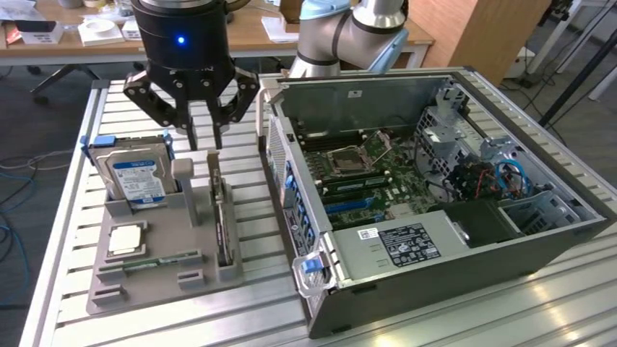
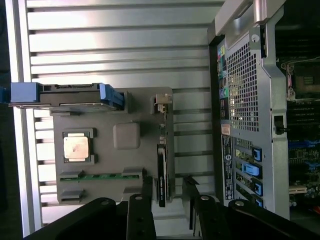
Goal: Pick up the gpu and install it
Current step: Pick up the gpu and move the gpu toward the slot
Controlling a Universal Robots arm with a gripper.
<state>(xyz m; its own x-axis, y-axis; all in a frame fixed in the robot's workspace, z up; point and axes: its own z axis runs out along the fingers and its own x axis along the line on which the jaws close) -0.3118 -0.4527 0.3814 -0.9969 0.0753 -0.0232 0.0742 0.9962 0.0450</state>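
Observation:
The gpu (image 1: 222,225) stands on edge in a slot of the grey holder tray (image 1: 164,285), seen edge-on as a thin black card. In the wrist view the gpu (image 2: 161,176) is a dark strip with its silver bracket (image 2: 161,102) at one end. My gripper (image 1: 204,136) hangs above the tray's far end, over the card's slot and clear of it. Its fingers (image 2: 146,192) stand apart on either side of the card's line, so the gripper (image 2: 167,195) is open and holds nothing.
A hard drive (image 1: 135,177) with a blue-white label, a CPU (image 1: 126,238) and a memory stick (image 1: 154,262) share the tray. The open computer case (image 1: 540,238) lies at the exterior view's right, motherboard (image 1: 371,177) exposed. All rest on a slatted metal table (image 1: 68,217).

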